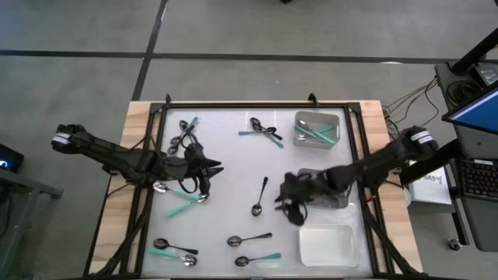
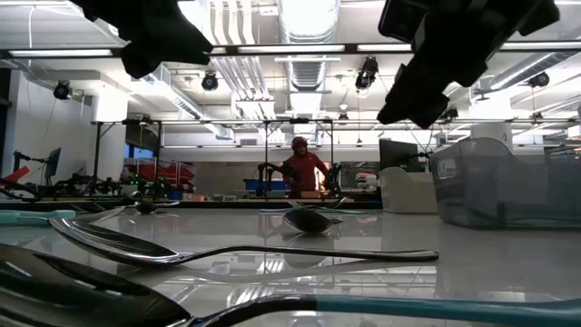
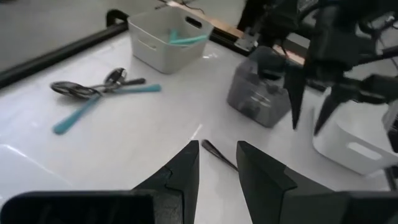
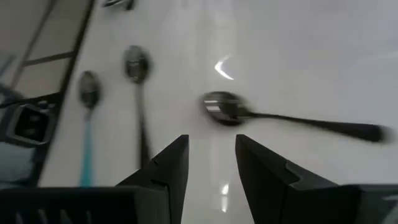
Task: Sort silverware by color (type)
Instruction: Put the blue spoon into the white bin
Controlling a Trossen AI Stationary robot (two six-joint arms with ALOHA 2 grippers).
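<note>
Small spoons lie scattered on the white table: a black one point(image 1: 259, 196) in the middle, clusters at the far side point(image 1: 185, 132) point(image 1: 263, 131), teal-handled ones near the left point(image 1: 183, 201), and more along the near edge point(image 1: 173, 249) point(image 1: 250, 239). My left gripper point(image 1: 218, 167) point(image 3: 217, 165) hovers open left of centre, pointing at the black spoon's handle point(image 3: 217, 154). My right gripper point(image 1: 289, 210) point(image 4: 211, 162) hangs open just right of that spoon, whose bowl point(image 4: 221, 106) lies ahead of its fingers. Neither touches anything.
A light grey tray point(image 1: 317, 128) at the far right holds teal-handled spoons. A dark grey tray point(image 1: 333, 196) sits partly under my right arm, and a white tray point(image 1: 328, 243) lies at the near right. A black frame point(image 1: 233, 105) rims the table. A person stands far behind point(image 2: 301, 168).
</note>
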